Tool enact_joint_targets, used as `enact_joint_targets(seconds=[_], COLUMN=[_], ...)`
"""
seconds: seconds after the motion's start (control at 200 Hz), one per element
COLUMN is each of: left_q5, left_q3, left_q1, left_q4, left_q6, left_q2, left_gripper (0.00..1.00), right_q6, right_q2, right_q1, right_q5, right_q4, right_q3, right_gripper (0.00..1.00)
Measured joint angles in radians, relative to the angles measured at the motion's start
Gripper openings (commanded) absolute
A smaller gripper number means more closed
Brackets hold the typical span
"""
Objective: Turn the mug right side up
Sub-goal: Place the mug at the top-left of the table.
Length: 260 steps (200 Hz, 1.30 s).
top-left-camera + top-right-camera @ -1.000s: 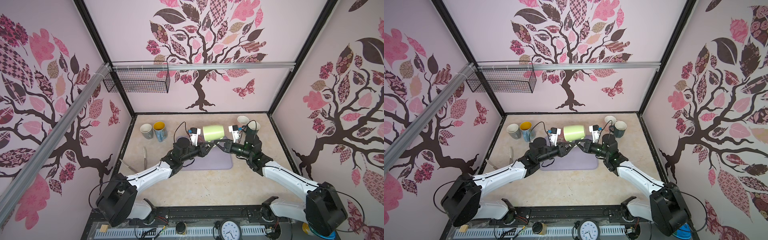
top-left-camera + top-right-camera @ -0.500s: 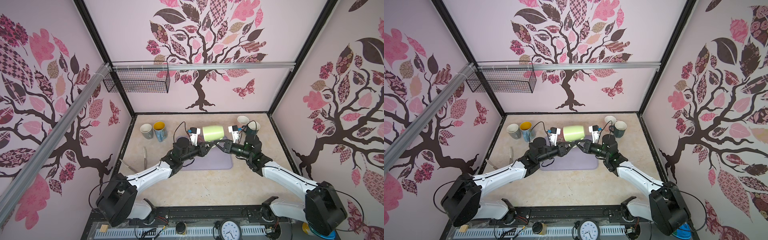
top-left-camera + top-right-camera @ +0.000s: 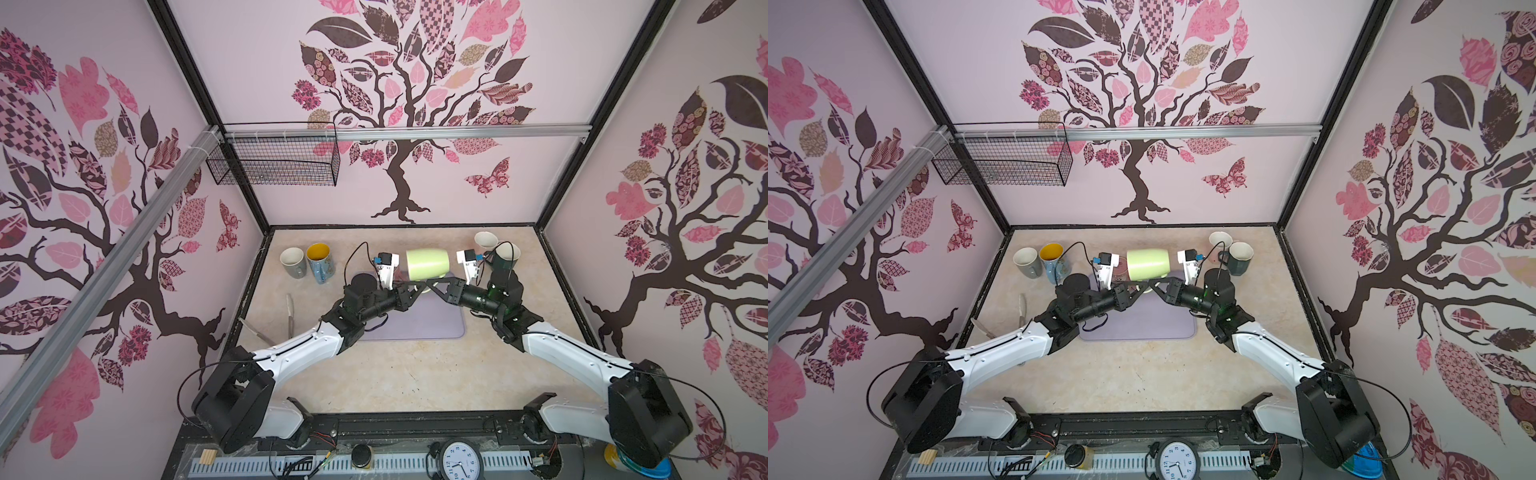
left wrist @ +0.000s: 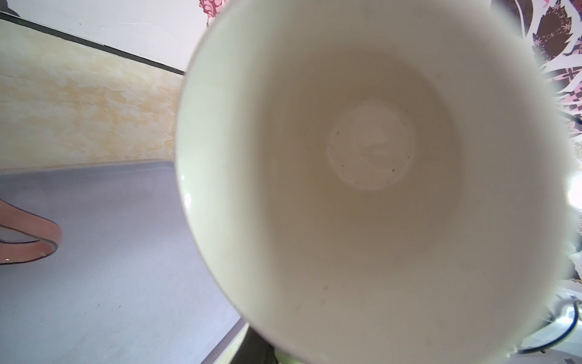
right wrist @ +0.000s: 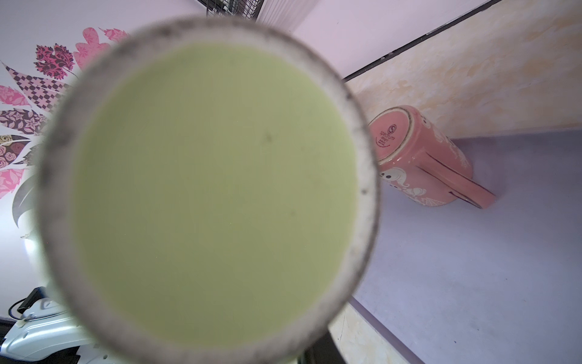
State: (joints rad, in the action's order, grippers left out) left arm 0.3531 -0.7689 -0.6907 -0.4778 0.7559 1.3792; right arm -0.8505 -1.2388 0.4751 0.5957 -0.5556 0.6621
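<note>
Top views: green mug (image 3: 428,264) lies on its side, lifted off the surface (image 3: 415,374), over the far edge of the purple mat (image 3: 415,328), mouth facing left. Left gripper (image 3: 415,285) and right gripper (image 3: 433,285) meet under its near side. Right gripper is clamped on the green mug. Left gripper's jaws are hidden, so I cannot tell whether it is clamped on it too.

Left wrist: looks straight into the green mug's cream interior, with the purple mat behind.

Right wrist: its green base fills the view. A pink mug (image 5: 425,157) stands upside down on the purple mat beyond, to the left.
</note>
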Motion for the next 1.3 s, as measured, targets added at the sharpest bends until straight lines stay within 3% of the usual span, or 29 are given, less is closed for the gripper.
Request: enact_joint_targets(seconds=[0.42, 0.665, 0.98, 1.301], left_q5=[-0.008, -0.029, -0.043, -0.138], left_q3=[0.001, 0.002, 0.002, 0.001], left_q1=[-0.001, -0.014, -0.023, -0.026], left_q4=[0.001, 0.012, 0.023, 0.128], left_q6=[-0.023, -0.036, -0.05, -0.066], left_q2=[-0.011, -0.058, -0.066, -0.066], left_gripper=[0.0, 0.0, 0.0, 0.0], right_q6=[0.006, 0.025, 0.04, 0.069], right_q2=[0.0, 0.002, 0.002, 0.002], right_q1=[0.002, 0.009, 0.016, 0.02], right_q5=[0.0, 0.001, 0.003, -0.015], right_q4=[-0.01, -0.026, -0.026, 0.019], right_q3=[0.0, -0.001, -0.007, -0.024], right_gripper=[0.13, 0.31, 0.34, 0.48])
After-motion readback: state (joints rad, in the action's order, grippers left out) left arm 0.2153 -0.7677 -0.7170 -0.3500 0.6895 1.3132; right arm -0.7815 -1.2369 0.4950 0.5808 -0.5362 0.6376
